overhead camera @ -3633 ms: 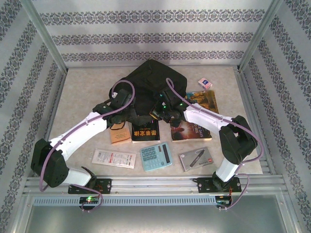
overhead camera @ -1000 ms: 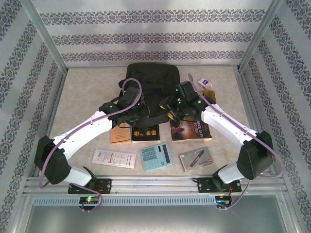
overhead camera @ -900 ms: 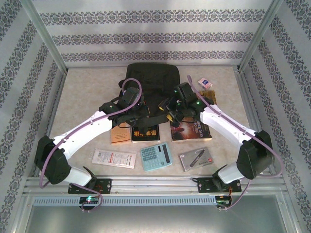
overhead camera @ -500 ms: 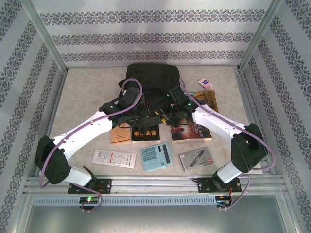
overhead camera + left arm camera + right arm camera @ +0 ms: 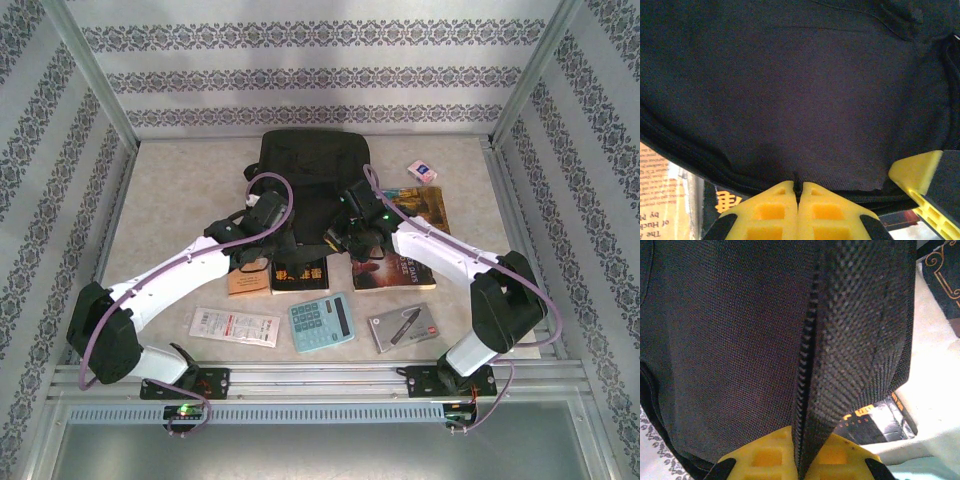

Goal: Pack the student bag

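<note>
Opening of the bag (image 5: 312, 165) looked to be the step in hand, with nothing packed yet: the books (image 5: 300, 275), calculator (image 5: 320, 322) and pen case (image 5: 402, 326) all lay out on the table (image 5: 170, 200).

The bag sat at the far middle of the table, slack, its near edge held up by the grippers over the far ends of the books. Its long axis ran from the far wall toward the arms, along the table's midline. The broad far end faced the wall. The narrower near end, where a zipper line showed in the right wrist view, faced the arm bases, so I judged the mouth to be on that side, though no opening was visible.

Both grippers were at that near edge, close together. The left gripper (image 5: 798, 187) had its pads pressed flush, with only a thin black tab or seam of the bag nipped between them. Whether it was a zipper pull I could not tell. The right gripper (image 5: 802, 442) was clamped on a fold of mesh fabric beside a dark seam.

Next, the two grips would need to part the fabric, one holding the edge down or steady while the other lifted or drew sideways. The cloth was floppy, so a pull would likely drag the whole bag over the books unless one side was anchored. A clear gap was needed before any book could go in.
</note>
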Tool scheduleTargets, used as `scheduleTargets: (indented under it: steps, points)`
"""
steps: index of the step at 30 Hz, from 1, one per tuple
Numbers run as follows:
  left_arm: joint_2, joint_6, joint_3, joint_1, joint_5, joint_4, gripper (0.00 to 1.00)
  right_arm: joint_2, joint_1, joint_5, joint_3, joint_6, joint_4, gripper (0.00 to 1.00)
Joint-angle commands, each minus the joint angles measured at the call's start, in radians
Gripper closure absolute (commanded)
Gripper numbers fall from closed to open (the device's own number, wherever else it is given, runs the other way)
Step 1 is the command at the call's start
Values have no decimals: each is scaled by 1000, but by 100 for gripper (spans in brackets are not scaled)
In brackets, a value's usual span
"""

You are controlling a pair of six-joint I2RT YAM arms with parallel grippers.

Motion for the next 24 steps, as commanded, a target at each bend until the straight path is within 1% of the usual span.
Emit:
scheduleTargets:
  steps: [1,10,16,22,24]
  points:
    - [-40,55,-4,-4,-86,-38,100,1,3,74,-3,-47,-28,100]
    - [-26,148,31,5,-199,-119,100,21,0,95,32,-135,-67,100]
    - [-51,154,9,58,-201,-127,100,15,-24,103,37,-192,-81,100]
    - [-66,154,-3,170,-148,-128,100,6,-68,84,30,-240,-80,100]
    - [-68,167,5,189,-143,-127,100,4,-77,73,30,-262,-70,100]
